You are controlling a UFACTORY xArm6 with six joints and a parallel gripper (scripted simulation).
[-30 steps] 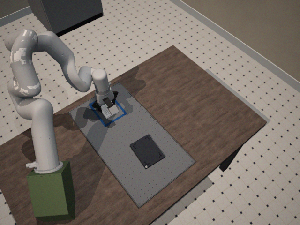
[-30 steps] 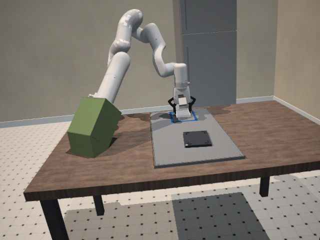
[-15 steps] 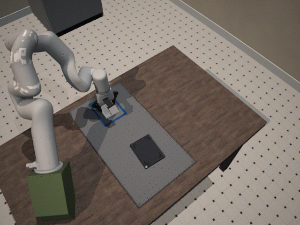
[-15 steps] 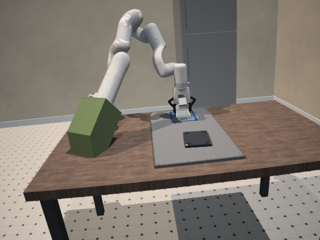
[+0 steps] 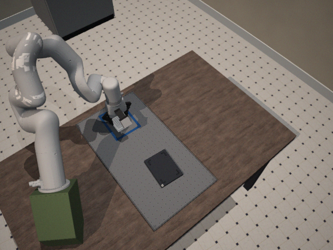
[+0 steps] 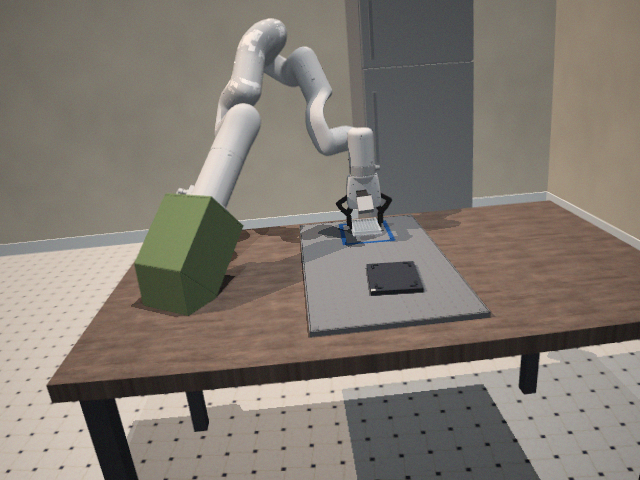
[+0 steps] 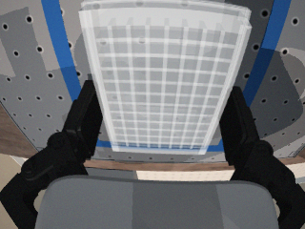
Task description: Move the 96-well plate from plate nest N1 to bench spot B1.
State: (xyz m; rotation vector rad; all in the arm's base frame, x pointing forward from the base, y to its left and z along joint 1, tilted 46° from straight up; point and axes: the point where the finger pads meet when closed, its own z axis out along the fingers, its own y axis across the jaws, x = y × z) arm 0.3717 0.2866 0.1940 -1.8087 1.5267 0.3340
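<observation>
The clear 96-well plate point(image 7: 162, 76) is held between my black fingers across its long sides. My gripper point(image 7: 162, 97) is shut on it. In the top view the plate point(image 5: 119, 123) hangs low over the blue taped outline B1 at the far end of the grey deck. In the exterior view the plate point(image 6: 365, 226) sits inside the outline's span point(image 6: 367, 233), its long sides roughly along the outline's long sides. I cannot tell whether its base touches the deck. The black plate nest N1 point(image 5: 163, 167) lies empty mid-deck.
The grey perforated deck point(image 6: 382, 279) lies on a wooden table. The arm's green base block point(image 6: 183, 253) stands at the table's left side. A grey cabinet point(image 6: 416, 103) stands behind the table.
</observation>
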